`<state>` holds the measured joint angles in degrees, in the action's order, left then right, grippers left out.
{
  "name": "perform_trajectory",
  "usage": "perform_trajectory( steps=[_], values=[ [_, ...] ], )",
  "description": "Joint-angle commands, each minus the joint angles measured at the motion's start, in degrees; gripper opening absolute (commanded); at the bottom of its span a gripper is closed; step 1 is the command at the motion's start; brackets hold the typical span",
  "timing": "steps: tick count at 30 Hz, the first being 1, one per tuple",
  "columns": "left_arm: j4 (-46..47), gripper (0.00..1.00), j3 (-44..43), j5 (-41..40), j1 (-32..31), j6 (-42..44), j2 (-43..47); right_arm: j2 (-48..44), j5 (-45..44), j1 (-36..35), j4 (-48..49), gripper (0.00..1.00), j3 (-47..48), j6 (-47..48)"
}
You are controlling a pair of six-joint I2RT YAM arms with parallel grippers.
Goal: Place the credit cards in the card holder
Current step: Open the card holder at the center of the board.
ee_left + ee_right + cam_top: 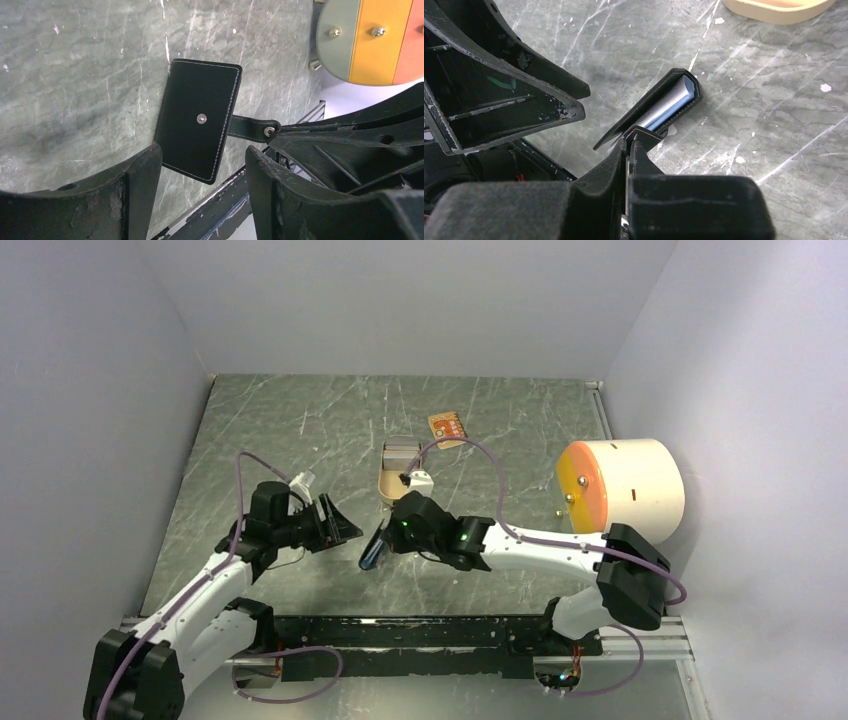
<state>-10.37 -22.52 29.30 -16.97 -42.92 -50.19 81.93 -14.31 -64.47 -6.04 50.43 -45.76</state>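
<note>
The right hand [628,150] is pinching shut on the wallet's [197,117] snap tab, holding it on edge. The left hand [202,160] is gaping open just beside it. Beyond, a tan tin [400,475] and an orange card [447,427] are lying on the desk [280,430].

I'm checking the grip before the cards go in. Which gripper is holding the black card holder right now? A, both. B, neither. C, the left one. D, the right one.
D: the right gripper is shut on the snap tab of the card holder, while the left gripper stands open and grips nothing.
</note>
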Motion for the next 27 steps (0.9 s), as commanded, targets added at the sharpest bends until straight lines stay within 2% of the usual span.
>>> perform_trajectory(
  steps=[1,4,9,19,23,27],
  values=[
    [7.1,0.67,1.3,4.4,0.1,-0.3,-1.5,0.7,0.4,0.7,0.4,0.00,0.1,0.9],
    [8.8,0.71,2.4,5.9,0.1,-0.3,-2.5,-0.3,2.3,1.7,2.4,0.00,-1.8,0.2],
    [17.8,0.77,4.9,11.3,0.0,-3.4,-5.7,-0.9,3.7,3.0,3.7,0.00,-1.1,0.5],
    [15.3,0.73,2.5,10.3,0.0,-0.8,-9.4,-0.4,12.6,5.9,8.7,0.00,-0.9,1.5],
    [11.1,0.75,1.1,7.6,-0.1,1.8,-8.6,0.4,12.7,6.2,7.5,0.00,-0.2,1.8],
    [12.2,0.74,2.0,7.4,-0.2,1.3,-8.4,0.3,12.1,6.4,6.2,0.00,-0.4,1.8]
  ],
)
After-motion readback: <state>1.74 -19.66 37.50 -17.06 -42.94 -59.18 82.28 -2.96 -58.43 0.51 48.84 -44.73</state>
